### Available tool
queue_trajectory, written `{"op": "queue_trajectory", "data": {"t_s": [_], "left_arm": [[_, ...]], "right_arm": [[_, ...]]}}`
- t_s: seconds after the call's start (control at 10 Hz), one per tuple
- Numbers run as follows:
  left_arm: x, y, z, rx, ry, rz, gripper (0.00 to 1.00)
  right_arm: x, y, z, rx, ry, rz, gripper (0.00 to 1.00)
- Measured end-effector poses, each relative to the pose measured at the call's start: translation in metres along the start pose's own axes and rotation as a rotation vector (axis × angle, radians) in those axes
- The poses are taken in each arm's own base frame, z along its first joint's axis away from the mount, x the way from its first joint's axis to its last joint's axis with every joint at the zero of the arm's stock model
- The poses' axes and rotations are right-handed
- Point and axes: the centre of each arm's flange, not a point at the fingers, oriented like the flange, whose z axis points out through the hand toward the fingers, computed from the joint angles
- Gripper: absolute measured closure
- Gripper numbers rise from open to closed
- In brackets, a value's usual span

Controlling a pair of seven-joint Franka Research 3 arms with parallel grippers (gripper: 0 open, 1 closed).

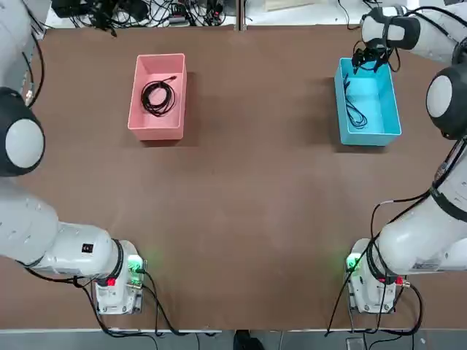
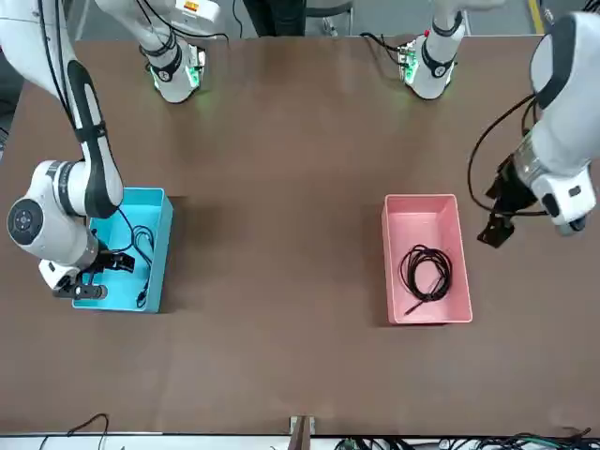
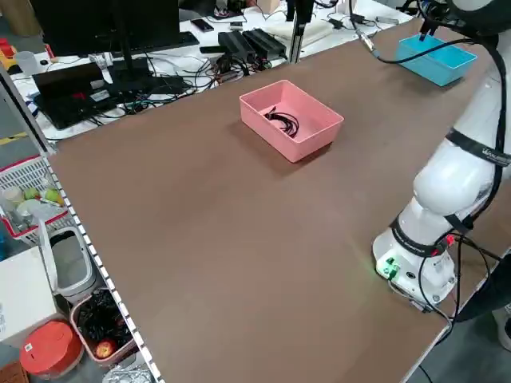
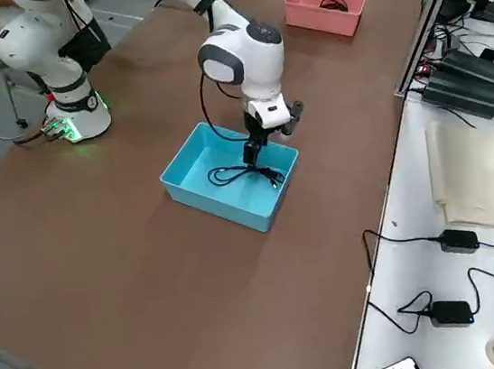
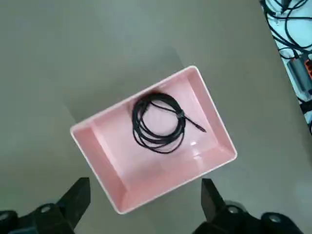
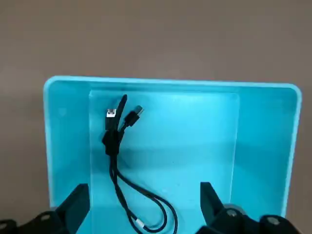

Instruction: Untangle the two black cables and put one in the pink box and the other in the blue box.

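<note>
Brown and matte, the table [image 1: 248,219] fills the top view, bare across its middle. Along its far edge runs a white bench [image 1: 146,13] strewn with dark wires and power bricks; the left side view shows monitors [image 3: 104,32] and a keyboard there, and a wire basket [image 3: 28,195] and a bin of rubbish [image 3: 100,323] on the floor beside the table.

Going left to right in the top view, the left arm's base [image 1: 117,281] sits at the near edge with a green light, and its arm rises out of the picture at the left. In the front view the left gripper [image 2: 502,211] hangs in the air just beside the pink box [image 1: 157,124], clear of it, fingers spread wide and empty; its wrist camera looks straight down on the box. One black cable [image 1: 158,96] lies inside as a neat round coil, its plug end pointing out.

Well apart to the right stands the blue box [image 1: 387,131]. The second cable [image 1: 354,109] lies loosely on its floor, its plugs near one wall. The right gripper [image 1: 372,58] hovers over the box's far end, released, fingers apart and holding nothing. The right arm's base [image 1: 372,281] stands at the near edge
</note>
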Motion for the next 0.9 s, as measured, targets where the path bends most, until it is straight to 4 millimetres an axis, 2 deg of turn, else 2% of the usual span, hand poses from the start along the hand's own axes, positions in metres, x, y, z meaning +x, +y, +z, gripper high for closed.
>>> {"op": "queue_trajectory", "data": {"t_s": [0.1, 0.3, 0.5, 0.6, 0.7, 0.9], "left_arm": [[0.010, -0.009, -0.009, 0.000, 0.002, 0.100, 0.00], [0.024, -0.017, -0.014, -0.004, 0.006, 0.300, 0.00], [0.015, -0.013, -0.020, -0.014, 0.010, 0.499, 0.00], [0.011, -0.013, -0.033, -0.008, 0.003, 0.621, 0.00], [0.008, -0.018, -0.045, 0.020, -0.026, 0.745, 0.00], [0.006, -0.023, -0.058, 0.040, -0.055, 0.918, 0.00]], "right_arm": [[0.000, 0.001, -0.025, 0.001, 0.016, 0.001, 0.00], [-0.012, 0.006, -0.101, 0.004, 0.022, 0.010, 0.00], [-0.034, 0.011, -0.177, 0.009, 0.014, 0.018, 0.00], [-0.041, 0.013, -0.208, 0.010, 0.007, 0.021, 0.00], [-0.045, 0.014, -0.236, 0.010, -0.001, 0.023, 0.00], [-0.051, 0.015, -0.275, 0.011, -0.013, 0.025, 0.00]]}}
